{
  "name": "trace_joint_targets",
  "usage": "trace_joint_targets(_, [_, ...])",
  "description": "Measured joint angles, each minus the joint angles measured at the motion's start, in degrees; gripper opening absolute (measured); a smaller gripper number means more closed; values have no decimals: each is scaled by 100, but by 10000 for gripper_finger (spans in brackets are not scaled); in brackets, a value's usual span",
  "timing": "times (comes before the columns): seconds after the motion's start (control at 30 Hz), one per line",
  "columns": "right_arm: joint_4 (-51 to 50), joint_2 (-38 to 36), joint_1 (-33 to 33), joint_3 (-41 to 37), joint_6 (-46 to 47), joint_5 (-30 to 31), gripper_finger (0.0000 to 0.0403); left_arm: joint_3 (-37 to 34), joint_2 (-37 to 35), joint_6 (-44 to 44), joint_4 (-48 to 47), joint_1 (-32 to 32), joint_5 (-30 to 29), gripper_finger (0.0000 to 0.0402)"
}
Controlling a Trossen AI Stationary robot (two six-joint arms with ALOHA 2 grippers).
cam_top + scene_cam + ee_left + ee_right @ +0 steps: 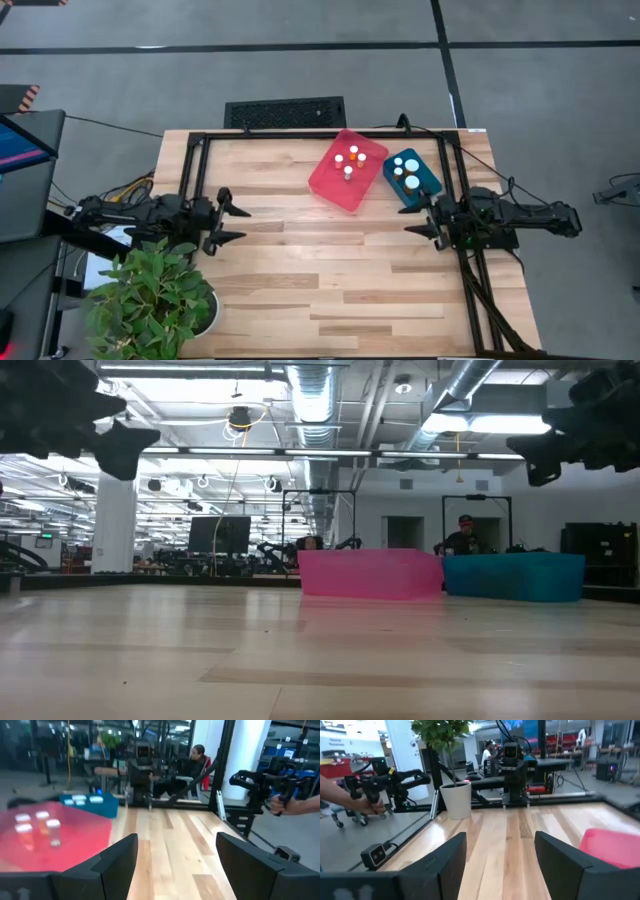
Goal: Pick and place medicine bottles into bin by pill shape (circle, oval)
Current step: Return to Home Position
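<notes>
Several small medicine bottles (351,160) with white caps stand inside the pink bin (325,178) at the table's far side; they show through its wall in the left wrist view (39,827). Several white-capped bottles (405,169) stand in the blue bin (428,183) to its right. My left gripper (232,223) is open and empty at the table's left side, well away from the bins. My right gripper (418,219) is open and empty just near of the blue bin.
A potted green plant (150,295) stands at the near left corner, next to my left arm. A black frame (195,150) runs round the table's far and side edges. A black grille (285,111) lies beyond the far edge. People show beyond the table (462,538).
</notes>
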Motion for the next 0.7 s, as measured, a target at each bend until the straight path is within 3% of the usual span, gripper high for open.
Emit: trace_joint_targets(0.7, [-49,-5,-7,-7,-242,62,244,-13,-11,247,28,11,-453,262])
